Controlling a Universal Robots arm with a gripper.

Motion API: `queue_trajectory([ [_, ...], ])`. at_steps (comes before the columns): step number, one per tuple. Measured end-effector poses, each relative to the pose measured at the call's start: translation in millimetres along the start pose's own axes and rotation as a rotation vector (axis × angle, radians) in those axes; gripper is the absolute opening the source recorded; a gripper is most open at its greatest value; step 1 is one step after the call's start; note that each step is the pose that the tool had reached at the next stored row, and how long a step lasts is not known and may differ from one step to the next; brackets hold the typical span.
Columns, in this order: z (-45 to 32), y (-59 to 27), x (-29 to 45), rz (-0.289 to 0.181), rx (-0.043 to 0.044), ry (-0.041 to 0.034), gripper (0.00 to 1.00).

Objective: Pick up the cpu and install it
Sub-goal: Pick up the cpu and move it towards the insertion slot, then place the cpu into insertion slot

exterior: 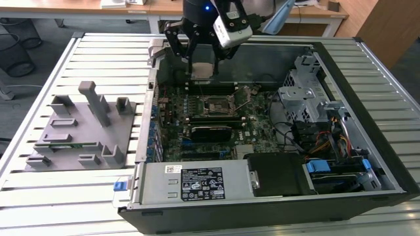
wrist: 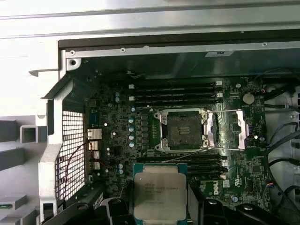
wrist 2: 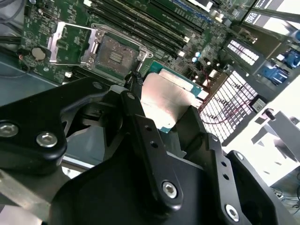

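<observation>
Pickup done: cpu (exterior: 200, 70) clamped in my fingers (wrist 2: 149, 140), upper middle of exterior view, above board (exterior: 196, 125); socket (exterior: 217, 104) open, empty; seating not yet done.

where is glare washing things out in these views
second wrist view: the cpu glares pale on its metal top, and the far background is blown white; first wrist view: the table washes out, the cpu reads evenly; exterior view: soft even light

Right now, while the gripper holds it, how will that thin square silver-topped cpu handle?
Likely stiff: the thin square silver-topped cpu sits flat in the black gripper. Smooth metal top, probably slippery. Thin green edge suggests light, perhaps fragile.
</observation>
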State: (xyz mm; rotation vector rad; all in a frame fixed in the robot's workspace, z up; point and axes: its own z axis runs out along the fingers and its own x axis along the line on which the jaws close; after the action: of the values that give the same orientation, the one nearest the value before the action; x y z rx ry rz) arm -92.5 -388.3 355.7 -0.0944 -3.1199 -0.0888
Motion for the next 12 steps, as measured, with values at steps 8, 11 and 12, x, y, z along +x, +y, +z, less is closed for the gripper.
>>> queue_trajectory([
  [8, -0.2, 0.8, -12.9, 0.0, 0.0001, 0.0, 0.54],
  [11, -0.3, 0.9, -16.2, 0.0, 0.0, 0.0, 0.54],
  [12, -0.3, 1.0, -17.1, 0.0, 0.0, 0.0, 0.54],
])
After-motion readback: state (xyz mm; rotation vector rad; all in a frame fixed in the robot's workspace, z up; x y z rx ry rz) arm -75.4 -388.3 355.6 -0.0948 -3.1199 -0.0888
